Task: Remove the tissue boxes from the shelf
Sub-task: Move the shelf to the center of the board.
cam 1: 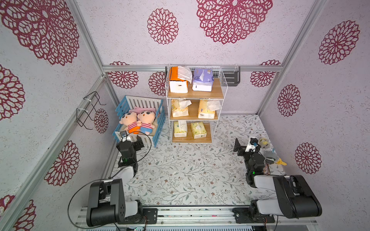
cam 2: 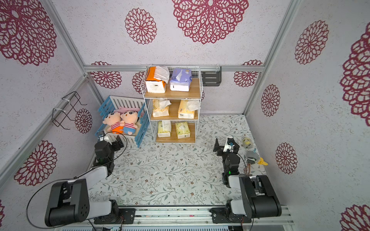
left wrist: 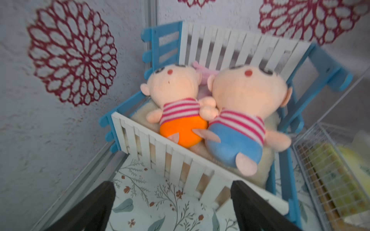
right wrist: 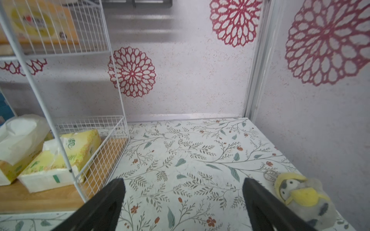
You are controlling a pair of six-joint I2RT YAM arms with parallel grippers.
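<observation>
Held left gripper [left wrist: 172,184] and right gripper [right wrist: 184,181] wide apart, empty, likely readied for a first grab; found six tissue boxes [cam 1: 178,80] on shelf [cam 1: 191,140], well ahead of jaws.

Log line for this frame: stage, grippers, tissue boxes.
stage: none removed yet | left gripper: open, empty, facing crate | right gripper: open, empty, near shelf | tissue boxes: six on shelf, two per tier

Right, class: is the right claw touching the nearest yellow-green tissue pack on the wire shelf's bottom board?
Apart. The right wrist view shows the open right claw outside the white wire shelf; the yellow-green tissue pack lies inside, behind its grid.
</observation>
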